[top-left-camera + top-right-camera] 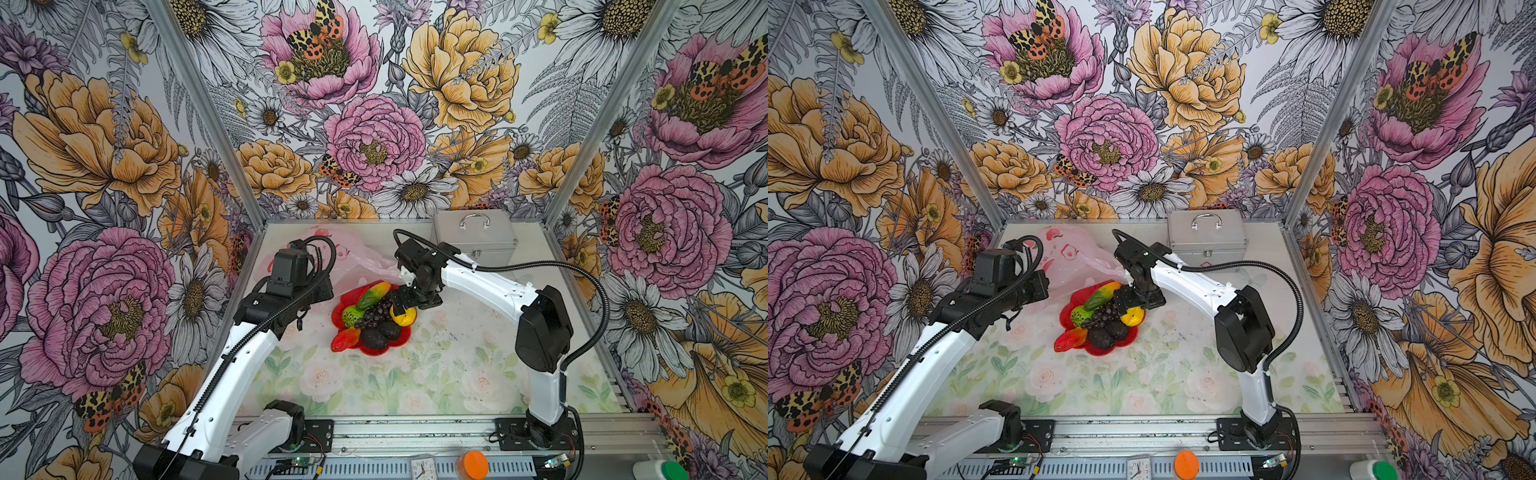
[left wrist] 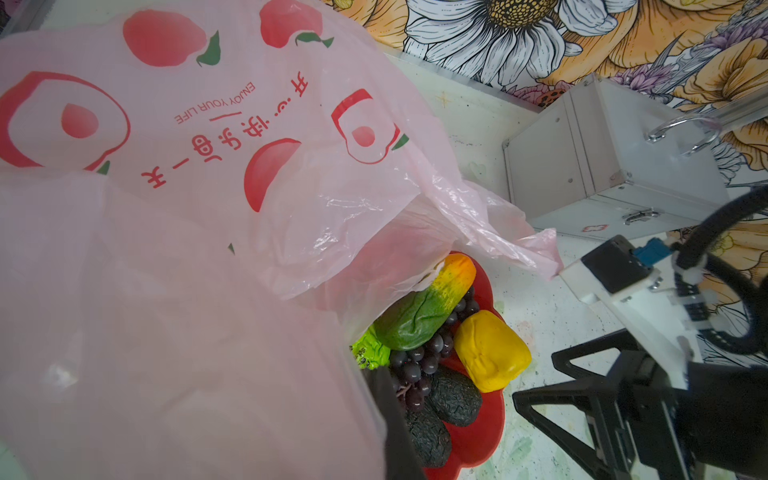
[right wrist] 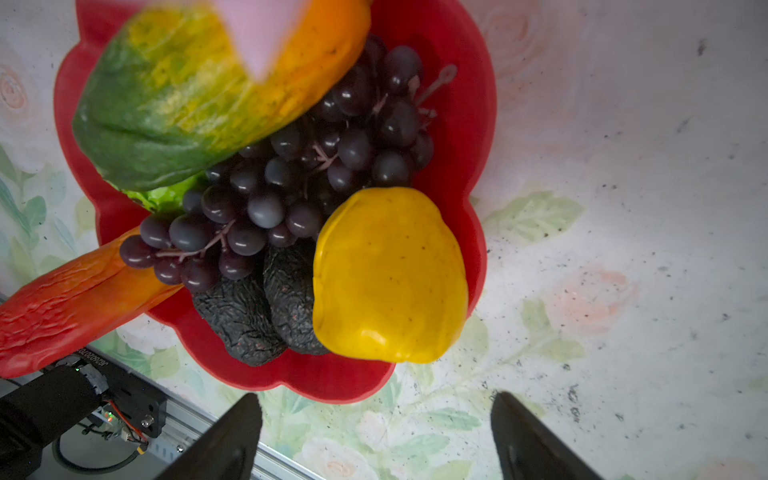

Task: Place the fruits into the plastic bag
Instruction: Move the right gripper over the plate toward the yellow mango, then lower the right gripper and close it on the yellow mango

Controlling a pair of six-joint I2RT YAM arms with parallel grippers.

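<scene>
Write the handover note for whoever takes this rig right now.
Left gripper: shut, apparently pinching the plastic bag, whose edge drapes over the far side of the red plate.
Right gripper: open, empty, hovering by the yellow fruit.
Fruits: the yellow fruit, green-orange fruit, grape bunch, two blackish fruits and bumpy green fruit lie on the plate; the red-orange fruit overhangs its rim.
Done: no fruit seen in the bag.
Left: move every fruit into the bag, probably the yellow one first.
</scene>
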